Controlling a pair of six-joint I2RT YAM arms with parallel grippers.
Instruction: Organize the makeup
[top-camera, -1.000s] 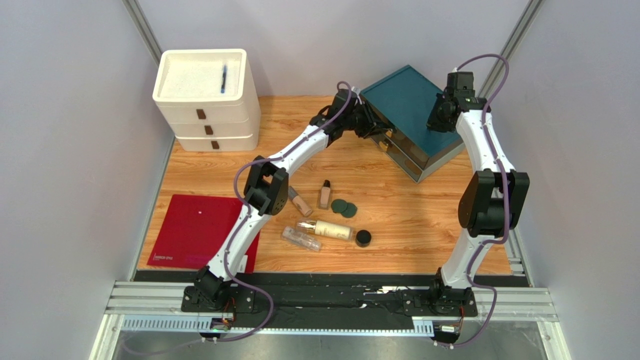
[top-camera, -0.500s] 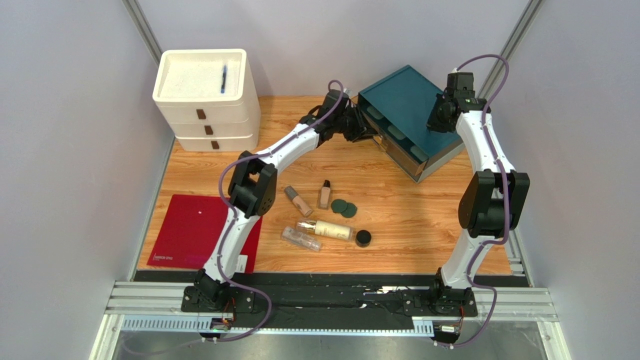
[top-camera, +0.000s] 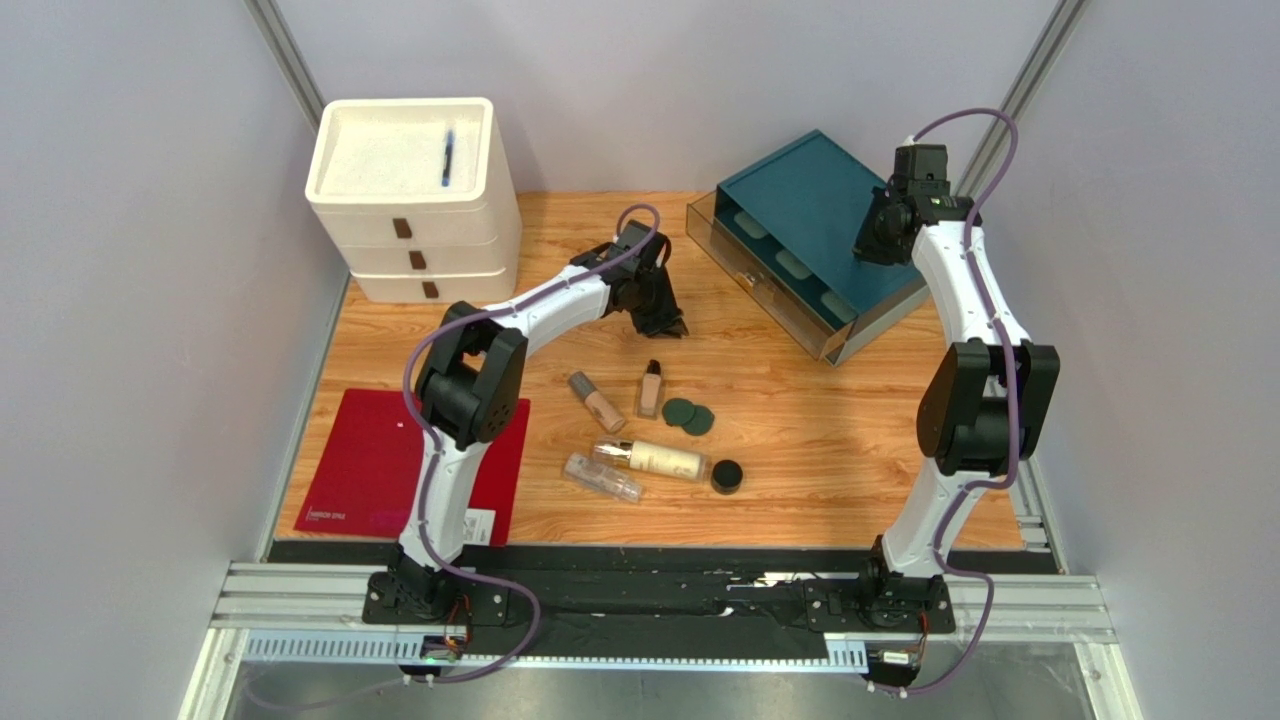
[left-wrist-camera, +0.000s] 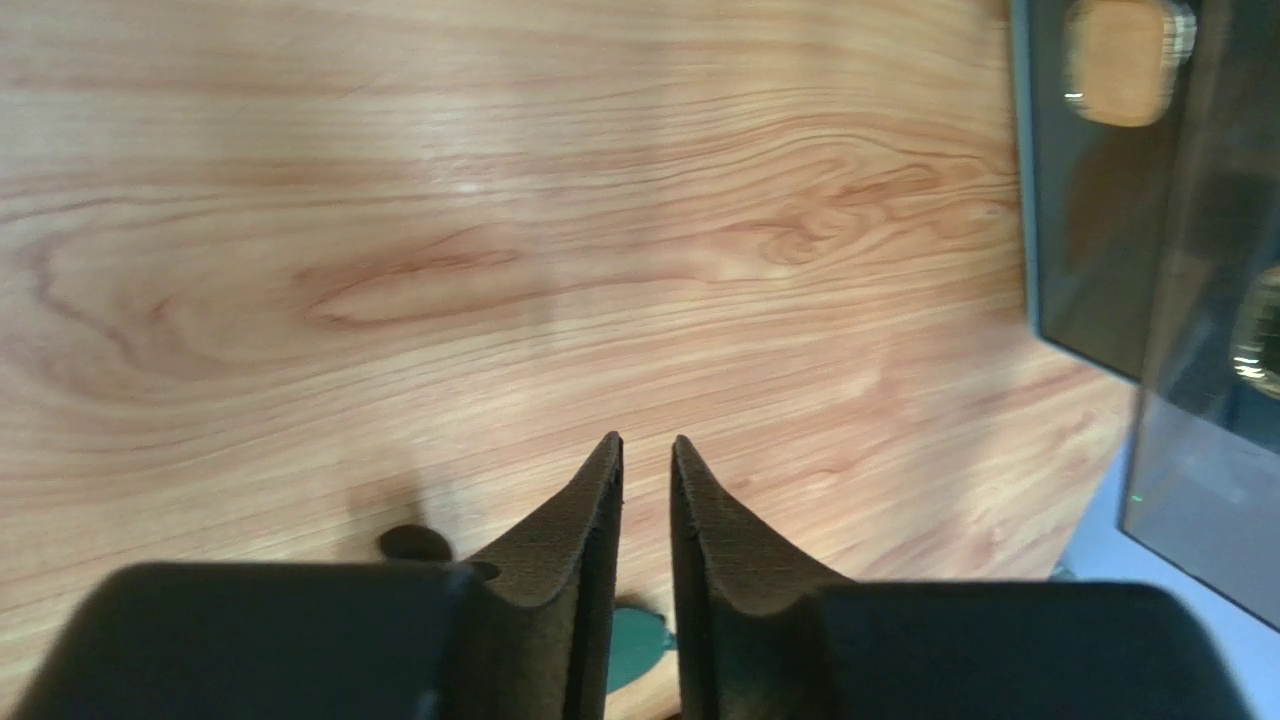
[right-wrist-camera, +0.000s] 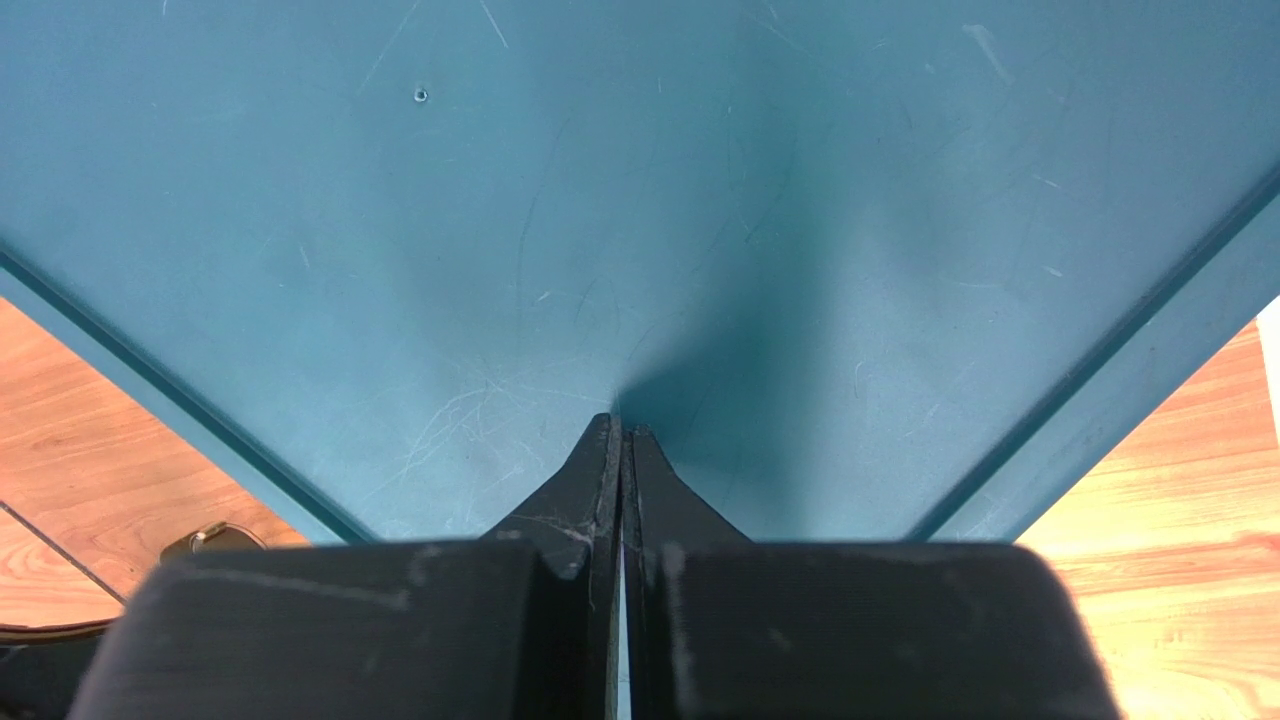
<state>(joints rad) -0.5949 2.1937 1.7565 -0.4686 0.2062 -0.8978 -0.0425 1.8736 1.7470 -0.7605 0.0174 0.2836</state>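
The makeup lies in a cluster mid-table: two beige bottles (top-camera: 597, 402) (top-camera: 651, 387), two dark-green discs (top-camera: 690, 416), a cream gold-necked bottle (top-camera: 657, 459), a clear bottle (top-camera: 601, 479) and a black jar (top-camera: 727, 477). My left gripper (top-camera: 661, 318) hangs just behind the cluster, pointing down at bare wood. Its jaws stand a narrow gap apart with nothing between them (left-wrist-camera: 643, 446). A green disc (left-wrist-camera: 639, 645) peeks out under its fingers. My right gripper (top-camera: 879, 240) is shut, tips resting on the teal drawer unit's top (right-wrist-camera: 621, 428).
The teal drawer unit (top-camera: 819, 188) stands at the back right with its top drawer (top-camera: 759, 258) pulled out toward the left. A white three-drawer unit (top-camera: 413, 195) at the back left carries a blue pen (top-camera: 448, 155). A red mat (top-camera: 376, 458) lies front left.
My left gripper drew the teal unit's drawer out, let go of it and swung back toward the makeup, its jaws narrowing. The right arm has not moved.
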